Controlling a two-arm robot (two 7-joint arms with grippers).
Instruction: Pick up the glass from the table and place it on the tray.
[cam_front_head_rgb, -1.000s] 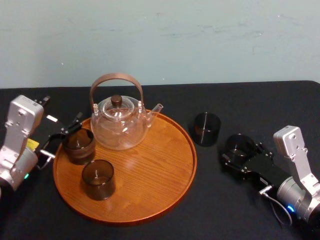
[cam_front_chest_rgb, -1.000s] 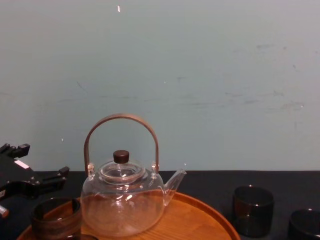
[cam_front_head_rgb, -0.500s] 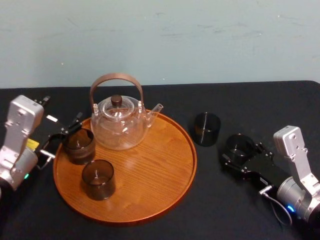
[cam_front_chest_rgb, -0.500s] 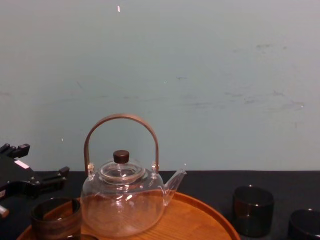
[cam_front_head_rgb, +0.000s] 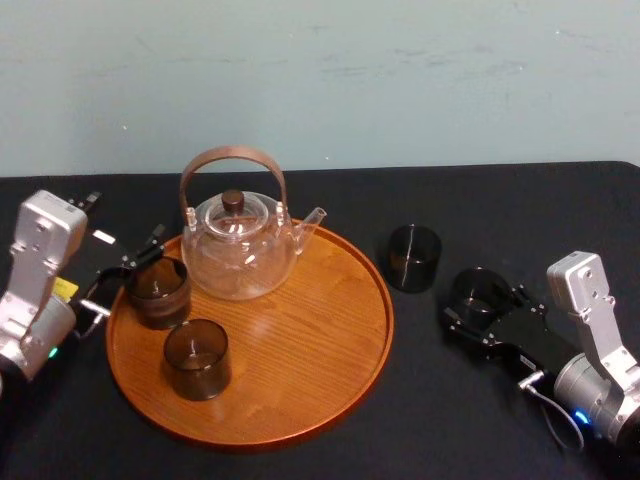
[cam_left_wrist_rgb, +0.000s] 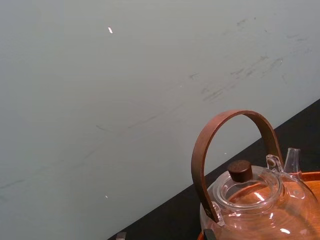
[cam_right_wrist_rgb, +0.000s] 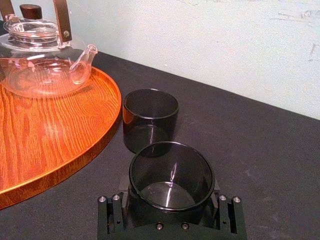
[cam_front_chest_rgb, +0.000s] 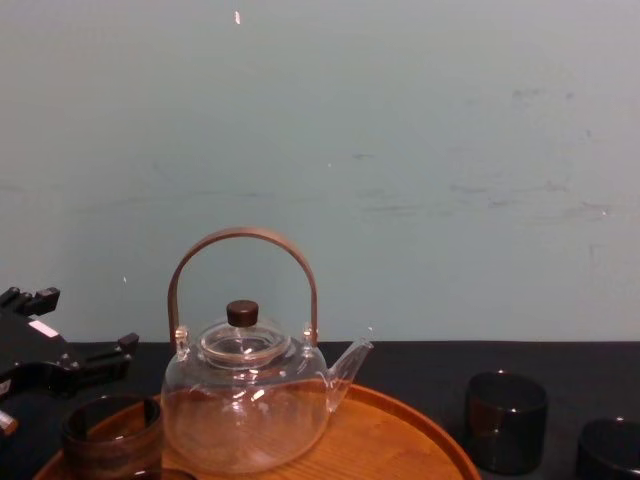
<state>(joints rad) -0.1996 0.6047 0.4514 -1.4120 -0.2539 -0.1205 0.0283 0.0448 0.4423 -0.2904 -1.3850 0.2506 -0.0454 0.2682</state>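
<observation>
A dark glass (cam_front_head_rgb: 480, 294) stands on the black table at the right, with my right gripper (cam_front_head_rgb: 487, 310) open around it; the right wrist view shows this glass (cam_right_wrist_rgb: 171, 175) between the fingers. Another dark glass (cam_front_head_rgb: 413, 257) stands free on the table between it and the round wooden tray (cam_front_head_rgb: 320, 345). Two more dark glasses (cam_front_head_rgb: 157, 290) (cam_front_head_rgb: 197, 358) stand on the tray's left side. My left gripper (cam_front_head_rgb: 133, 268) is open at the tray's left rim, beside the farther of these two glasses.
A clear glass teapot (cam_front_head_rgb: 238, 245) with a brown arched handle sits at the back of the tray. A pale wall (cam_front_chest_rgb: 400, 150) rises right behind the table. Bare black tabletop (cam_front_head_rgb: 420, 420) lies in front of the tray and to its right.
</observation>
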